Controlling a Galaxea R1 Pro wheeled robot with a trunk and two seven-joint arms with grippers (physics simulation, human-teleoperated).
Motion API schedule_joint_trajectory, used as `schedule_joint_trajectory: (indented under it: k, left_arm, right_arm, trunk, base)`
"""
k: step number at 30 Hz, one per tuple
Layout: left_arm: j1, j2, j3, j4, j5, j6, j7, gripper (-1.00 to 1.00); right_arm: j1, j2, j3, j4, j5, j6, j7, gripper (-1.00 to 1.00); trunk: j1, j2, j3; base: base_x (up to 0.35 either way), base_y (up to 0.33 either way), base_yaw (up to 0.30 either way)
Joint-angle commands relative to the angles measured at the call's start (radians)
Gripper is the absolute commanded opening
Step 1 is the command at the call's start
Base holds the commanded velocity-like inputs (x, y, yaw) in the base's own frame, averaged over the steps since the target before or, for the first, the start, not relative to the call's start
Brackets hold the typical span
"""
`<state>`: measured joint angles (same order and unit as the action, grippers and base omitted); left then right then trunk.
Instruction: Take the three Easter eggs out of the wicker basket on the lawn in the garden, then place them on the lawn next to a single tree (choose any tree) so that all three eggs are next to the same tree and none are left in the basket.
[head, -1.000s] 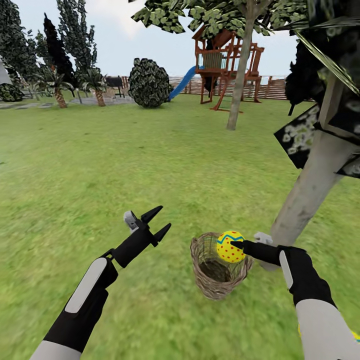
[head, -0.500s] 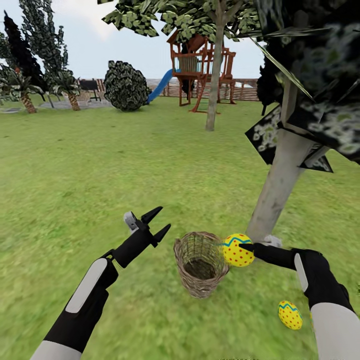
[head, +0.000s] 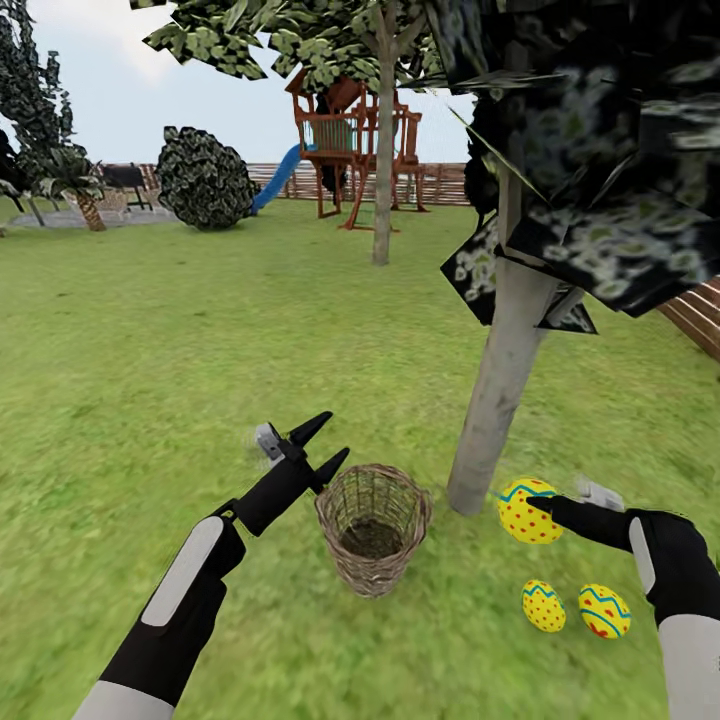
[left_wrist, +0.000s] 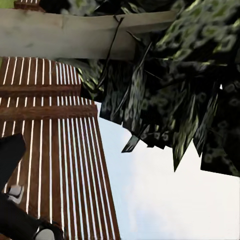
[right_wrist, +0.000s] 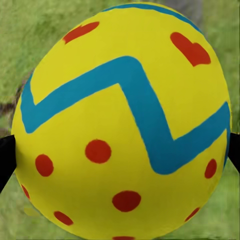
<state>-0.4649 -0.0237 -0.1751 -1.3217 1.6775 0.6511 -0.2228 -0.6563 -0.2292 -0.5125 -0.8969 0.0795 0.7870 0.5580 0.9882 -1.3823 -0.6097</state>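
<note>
Right tool pinching egg beside tree; left tool spread near basket rim.

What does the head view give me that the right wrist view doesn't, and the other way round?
Head view alone: the wicker basket looking empty, two eggs on the lawn at and, the tree trunk close by, and the open left end effector.

Right wrist view alone: close detail of the held egg's zigzag band and red marks, with black fingertips at both sides.

Both: the held egg in the right end effector, over grass.
</note>
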Motion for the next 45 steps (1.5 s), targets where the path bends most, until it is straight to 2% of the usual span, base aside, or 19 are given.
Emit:
schedule_joint_trajectory:
  k: [1,3,5,6,9,12,15,17,19,21,23,25,29,31,33,35,36,37,45]
  left_arm:
    - [-0.001,-0.006,0.0,0.001,0.003,0.004,-0.001,1.0]
    - [-0.001,-0.012,-0.002,0.002,0.002,0.004,-0.001,1.0]
    - [-0.001,-0.014,-0.083,0.004,0.0,0.001,0.0,1.0]
    - [-0.001,-0.015,-0.103,0.004,-0.001,-0.001,0.0,1.0]
    - [-0.002,-0.017,-0.117,0.004,-0.002,-0.002,0.0,1.0]
    - [-0.003,-0.043,-0.122,0.004,-0.011,-0.003,0.002,1.0]
    - [-0.003,-0.051,-0.127,0.003,-0.082,-0.002,0.003,1.0]
    - [-0.005,-0.056,-0.127,0.004,-0.102,-0.003,0.003,1.0]
    - [-0.006,-0.057,-0.127,0.008,-0.106,-0.004,0.003,1.0]
    - [-0.008,-0.057,-0.127,0.069,-0.108,-0.004,0.003,1.0]
    - [-0.015,-0.06,-0.128,0.172,-0.111,-0.006,0.002,1.0]
    - [-0.016,-0.06,-0.128,0.249,-0.111,-0.022,0.001,1.0]
    - [-0.017,-0.056,-0.13,0.315,-0.111,-0.032,-0.002,1.0]
    - [-0.017,-0.053,-0.148,0.33,-0.121,-0.031,-0.003,1.0]
    - [-0.017,-0.05,-0.183,0.33,-0.145,-0.03,-0.005,1.0]
    - [-0.017,-0.053,-0.227,0.327,-0.204,-0.031,-0.007,1.0]
    - [-0.017,-0.052,-0.236,0.325,-0.232,-0.032,-0.01,1.0]
    - [-0.017,-0.05,-0.238,0.323,-0.242,-0.033,-0.012,1.0]
    - [-0.017,-0.047,-0.239,0.321,-0.252,-0.033,-0.014,1.0]
  right_arm:
    - [0.001,0.001,-0.003,0.022,0.006,-0.043,-0.04,-1.0]
    - [0.001,0.002,-0.003,0.057,0.006,-0.105,-0.098,-1.0]
    - [0.002,0.002,-0.003,0.091,0.006,-0.157,-0.183,-1.0]
    - [0.002,0.003,-0.003,0.11,0.006,-0.203,-0.226,-1.0]
    - [0.003,0.005,-0.003,0.162,0.008,-0.35,-0.333,-1.0]
    - [0.003,0.008,-0.001,0.211,0.014,-0.442,-0.41,-1.0]
    - [0.003,0.008,0.0,0.234,0.015,-0.498,-0.459,-1.0]
    - [0.003,0.009,0.001,0.253,0.021,-0.509,-0.469,-1.0]
    - [0.003,0.01,0.003,0.268,0.048,-0.531,-0.471,-1.0]
    - [0.003,0.01,0.003,0.274,0.064,-0.57,-0.473,-1.0]
    - [0.003,0.01,0.003,0.28,0.067,-0.593,-0.473,-1.0]
    - [0.003,0.008,0.003,0.319,0.073,-0.618,-0.474,-1.0]
    - [0.003,0.008,0.003,0.375,0.075,-0.719,-0.474,-1.0]
    - [0.003,0.009,0.003,0.383,0.075,-0.735,-0.474,-1.0]
    - [0.003,0.01,0.003,0.386,0.075,-0.741,-0.474,-1.0]
    - [0.003,0.01,0.003,0.387,0.075,-0.745,-0.474,-1.0]
    - [0.003,0.01,0.003,0.387,0.075,-0.746,-0.474,-1.0]
    - [0.003,0.01,0.003,0.388,0.075,-0.747,-0.474,-1.0]
    - [0.003,0.011,0.004,0.393,0.093,-0.753,-0.474,-1.0]
  trunk:
    - [0.0,-0.001,0.0]
    - [0.0,-0.001,0.002]
    - [0.0,-0.001,0.004]
    - [0.0,-0.001,0.005]
    - [0.0,-0.001,0.008]
    - [0.0,-0.001,0.011]
    - [0.0,-0.001,0.014]
    - [0.0,-0.001,0.016]
    - [0.0,-0.001,0.019]
    - [0.0,-0.001,0.021]
    - [0.0,-0.001,0.023]
    - [0.0,-0.001,0.025]
    - [0.0,-0.001,0.027]
    - [0.0,-0.001,0.028]
    - [0.0,-0.001,0.028]
    - [0.0,-0.001,0.028]
    - [0.0,-0.001,0.028]
    - [0.0,-0.001,0.028]
    - [0.0,-0.001,0.028]
  base:
    - [0.0,0.0,-0.25]
    - [0.0,0.0,-0.249]
    - [0.0,0.0,-0.247]
    - [0.0,0.0,-0.247]
    - [0.0,0.0,-0.247]
    - [0.0,0.0,-0.246]
    - [0.0,0.0,-0.246]
    - [0.0,0.0,-0.246]
    - [0.0,0.0,-0.244]
    - [0.0,0.0,-0.24]
    - [0.002,-0.073,-0.238]
    - [0.03,-0.09,-0.234]
    - [0.006,-0.014,-0.156]
    - [0.001,-0.002,-0.03]
    - [0.0,0.0,-0.007]
    - [0.0,-0.159,-0.002]
    - [0.0,-0.258,0.0]
    - [0.0,-0.277,0.0]
    - [0.0,-0.291,0.0]
